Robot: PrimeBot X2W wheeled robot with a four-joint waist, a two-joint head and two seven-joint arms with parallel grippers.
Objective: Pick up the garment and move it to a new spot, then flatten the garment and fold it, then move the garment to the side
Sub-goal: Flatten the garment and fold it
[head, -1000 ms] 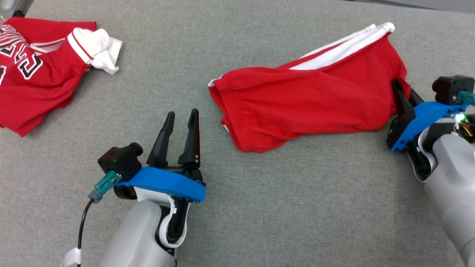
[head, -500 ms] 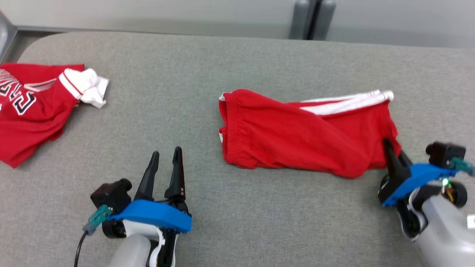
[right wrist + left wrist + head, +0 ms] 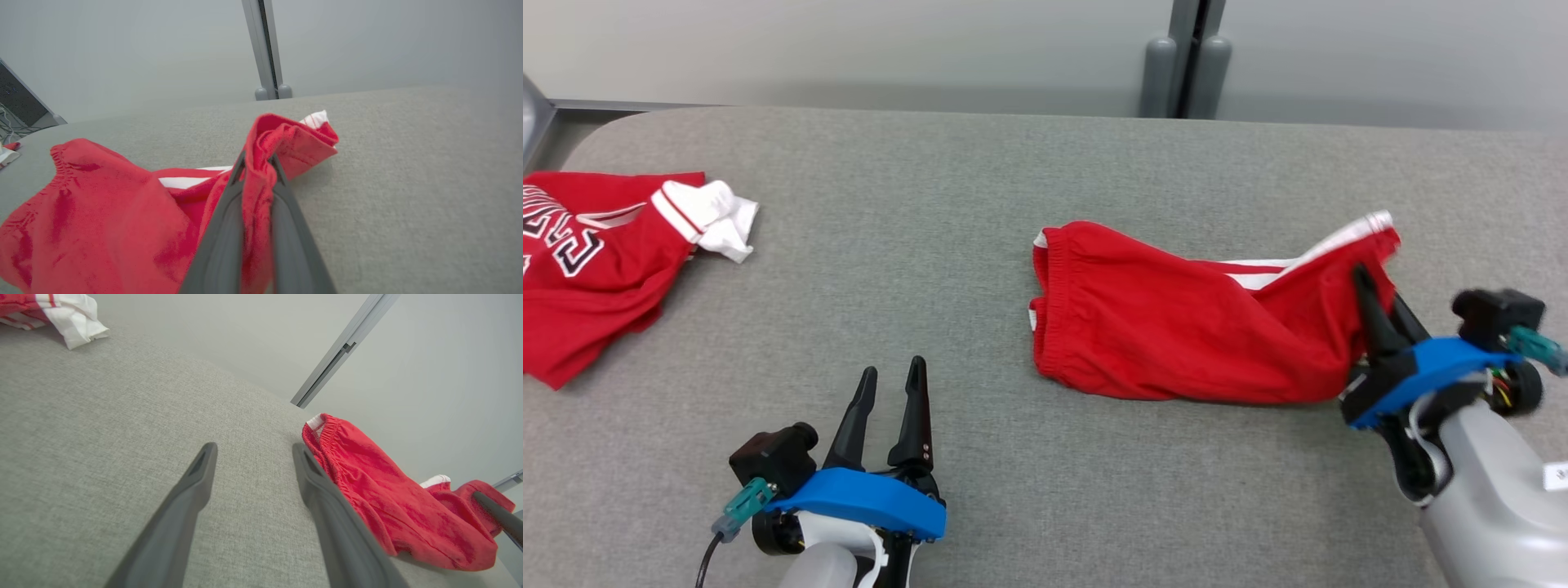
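R gripper pinches red shorts by a leg, near table right edge, to lift that end; L gripper wide, empty

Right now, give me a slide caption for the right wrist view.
Right gripper shut on a fold of the shorts lying on the grey surface.
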